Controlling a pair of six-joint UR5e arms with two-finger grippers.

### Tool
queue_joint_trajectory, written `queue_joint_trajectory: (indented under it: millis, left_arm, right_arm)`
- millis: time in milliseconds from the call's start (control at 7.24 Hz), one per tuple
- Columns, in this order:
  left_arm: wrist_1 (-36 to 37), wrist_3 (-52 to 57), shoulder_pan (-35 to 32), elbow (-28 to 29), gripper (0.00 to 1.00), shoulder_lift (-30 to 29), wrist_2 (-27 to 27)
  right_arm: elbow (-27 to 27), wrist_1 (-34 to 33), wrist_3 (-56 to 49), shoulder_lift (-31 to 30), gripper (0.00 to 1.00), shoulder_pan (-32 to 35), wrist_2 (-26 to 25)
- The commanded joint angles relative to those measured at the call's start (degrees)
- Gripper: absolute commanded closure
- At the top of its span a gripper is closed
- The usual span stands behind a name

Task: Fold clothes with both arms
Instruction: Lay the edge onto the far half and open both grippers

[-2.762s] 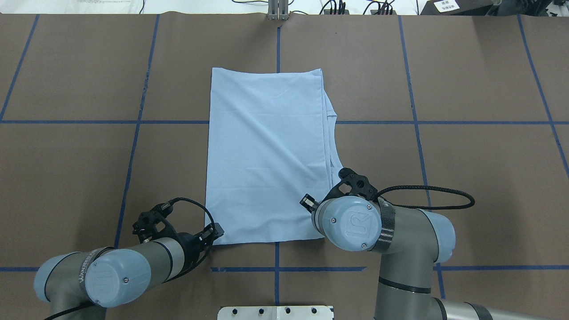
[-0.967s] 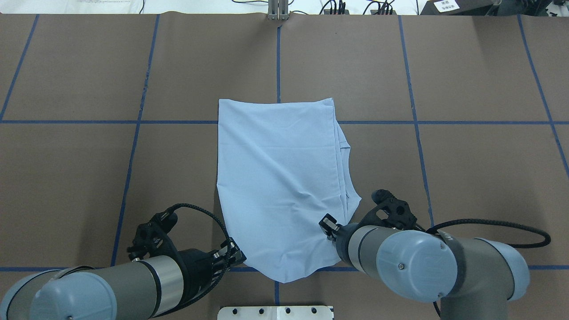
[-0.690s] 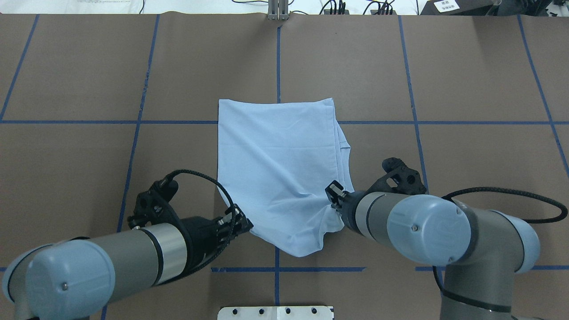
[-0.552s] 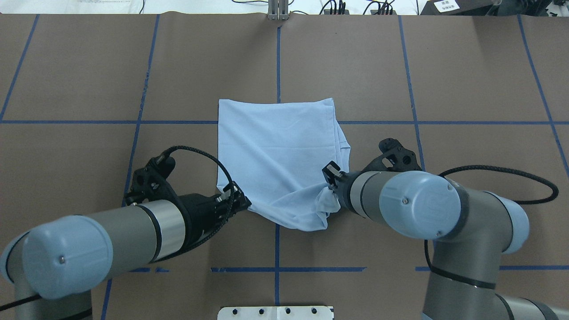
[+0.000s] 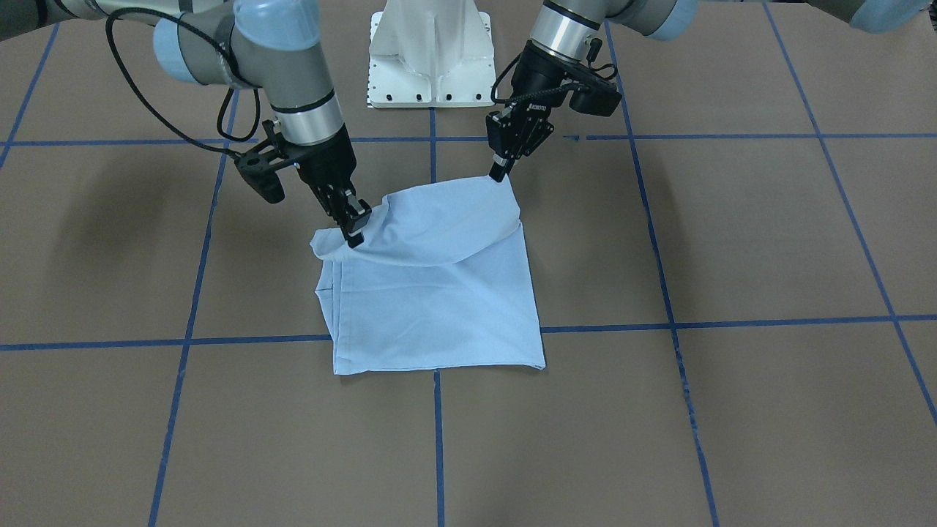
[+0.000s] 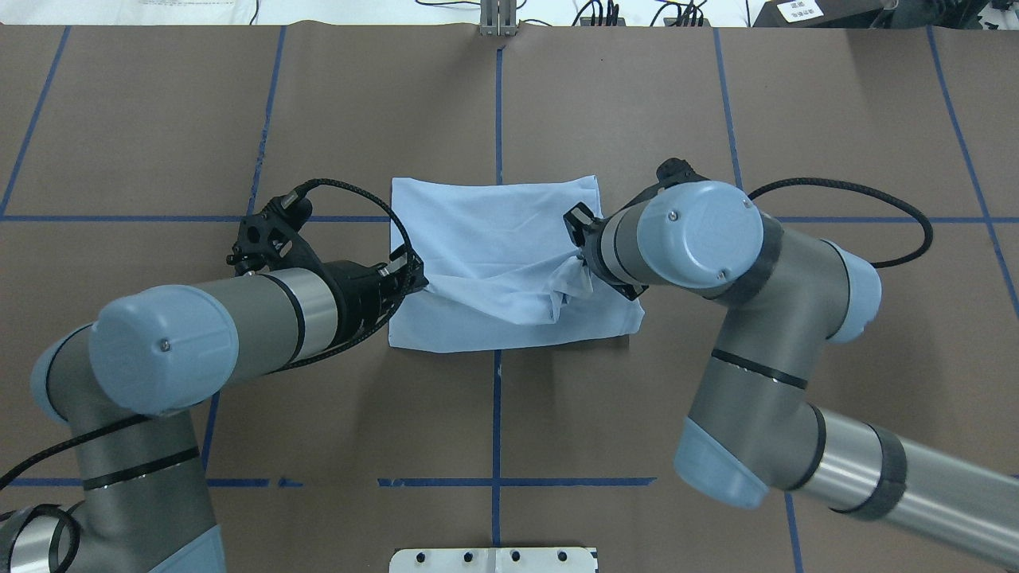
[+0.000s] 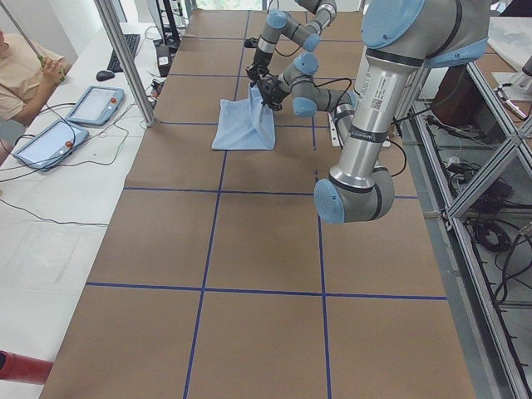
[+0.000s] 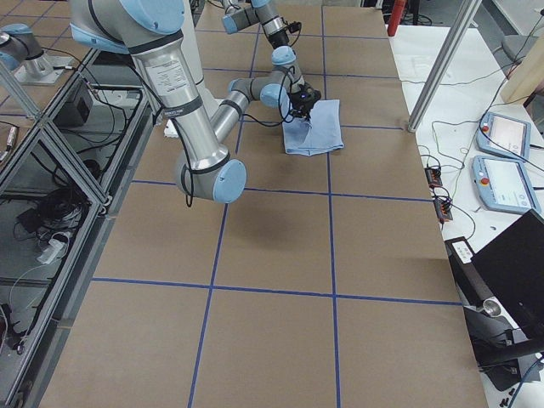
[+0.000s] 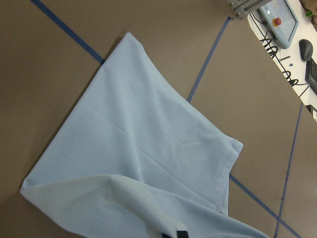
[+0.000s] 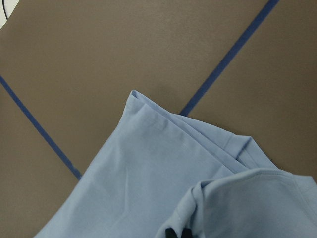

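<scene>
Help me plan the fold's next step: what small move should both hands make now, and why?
Probably carry both corners forward toward the far edge of the T-shirt. The left hand and right hand each pinch a lifted corner, and the flap sags only about halfway across.

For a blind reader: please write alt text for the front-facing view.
The left arm's black fingers and the right arm's black fingers each pinch a corner of a folded light blue T-shirt, holding its robot-side edge raised above the brown table.
</scene>
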Motion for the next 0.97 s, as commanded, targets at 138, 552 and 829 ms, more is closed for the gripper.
queue_joint_trajectory:
  millis: [138,552,829]
  left_arm:
    - [-5.22,2.85,-3.37,10.47,1.00,-3.67,-0.02]
    - [-18.44,11.43,-10.72,34.03,0.90,-11.37,0.16]
    - [-29.29,21.20,-15.93,51.18,0.00,-17.13,0.51]
  right_arm:
    - [-11.20,4.42,-0.17,5.68,1.00,2.15,1.84]
    - [-25.81,19.22,-4.09,8.30,0.45,4.51,3.32]
    - [-35.80,22.97,-22.51,13.32,0.00,11.33,9.78]
